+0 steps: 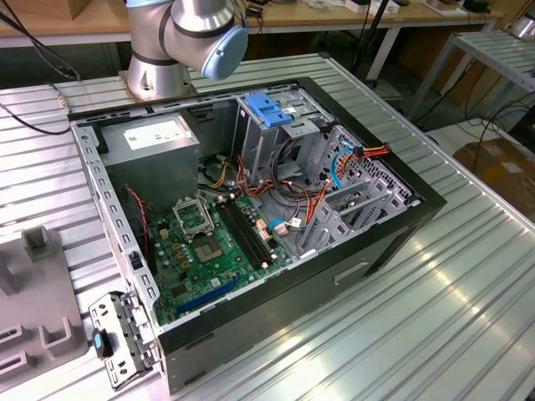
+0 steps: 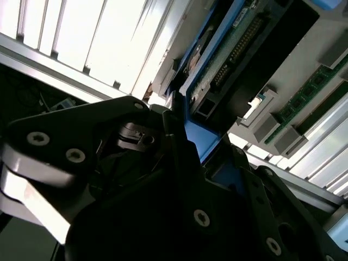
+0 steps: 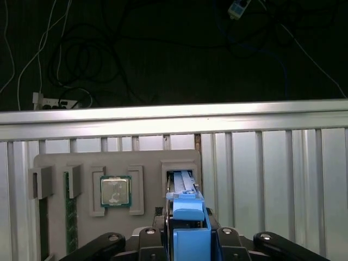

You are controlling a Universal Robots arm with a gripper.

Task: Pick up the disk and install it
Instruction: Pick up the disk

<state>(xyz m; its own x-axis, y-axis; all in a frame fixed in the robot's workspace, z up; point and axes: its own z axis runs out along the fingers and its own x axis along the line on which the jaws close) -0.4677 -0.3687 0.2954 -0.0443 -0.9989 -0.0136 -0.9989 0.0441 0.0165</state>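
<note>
We see the disk (image 3: 187, 209), a dark hard drive w/ thin blue plastic carrier frame, standing on edge, far end in a slot of the grey moulded holder tray (image 3: 60, 161). Its underside in the second wrist view: a green circuit board (image 2: 234, 49). The black gripper (image 3: 188, 231) has its jaws pinching the frame's sides.
</note>
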